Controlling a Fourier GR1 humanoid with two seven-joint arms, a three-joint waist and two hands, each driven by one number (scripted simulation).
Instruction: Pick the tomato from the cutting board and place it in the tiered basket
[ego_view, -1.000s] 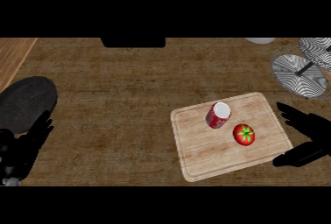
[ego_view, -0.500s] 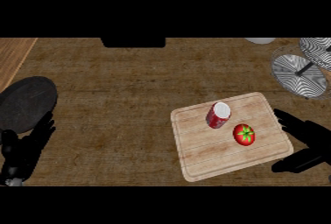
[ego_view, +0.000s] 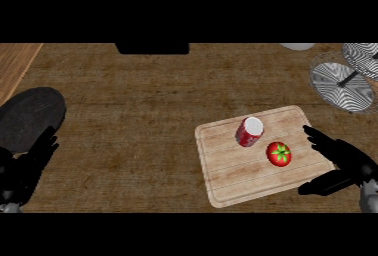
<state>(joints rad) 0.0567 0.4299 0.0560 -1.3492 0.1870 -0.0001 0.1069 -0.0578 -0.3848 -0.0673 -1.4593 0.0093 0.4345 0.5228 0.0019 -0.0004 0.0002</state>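
The right hand (ego_view: 345, 165) is seen at the lower right, fingers and thumb spread open, holding nothing, its fingers over the right edge of the cutting board (ego_view: 236, 175). One tomato (ego_view: 279, 153) lies on the board just beside those fingers, not touched. One red can (ego_view: 249, 131) stands upright near the tomato. One tiered basket (ego_view: 347, 80) is placed at the upper right, well apart. The left hand (ego_view: 26, 167) rests open at the lower left, beside one dark round plate (ego_view: 29, 117).
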